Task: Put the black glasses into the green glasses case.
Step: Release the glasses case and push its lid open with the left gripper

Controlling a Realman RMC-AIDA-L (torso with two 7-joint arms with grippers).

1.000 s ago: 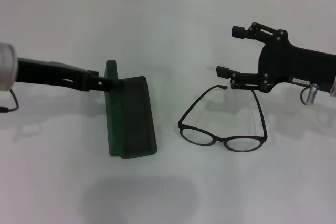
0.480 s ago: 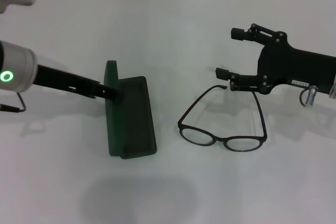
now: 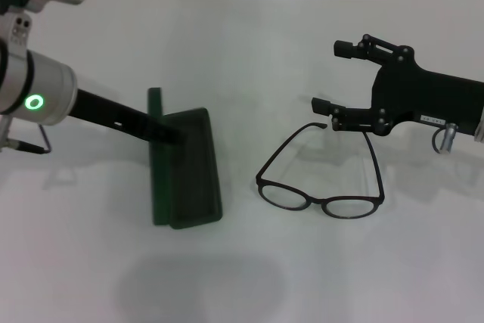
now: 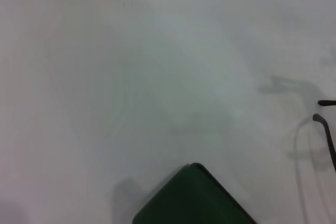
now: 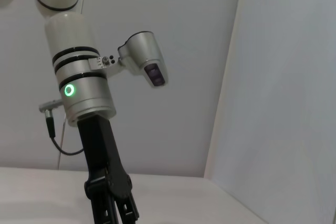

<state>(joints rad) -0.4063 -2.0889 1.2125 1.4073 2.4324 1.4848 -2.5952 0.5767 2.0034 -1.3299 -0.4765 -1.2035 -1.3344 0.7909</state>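
Left gripper open at green glasses case lid; right gripper wide, hovering behind black glasses

- From the head view, my left gripper ends against the green glasses case, and I can't make out whether its fingers grip the lid or only touch it.
- My left wrist view is blurred; the case shows as one dark corner cut off by the frame edge.
- That view catches only the temple tips of the black glasses, the rest lying past the edge.
- My right wrist view cuts off the left gripper low down, hiding its fingertips and the case.
- The right arm runs out of the head view's edge.
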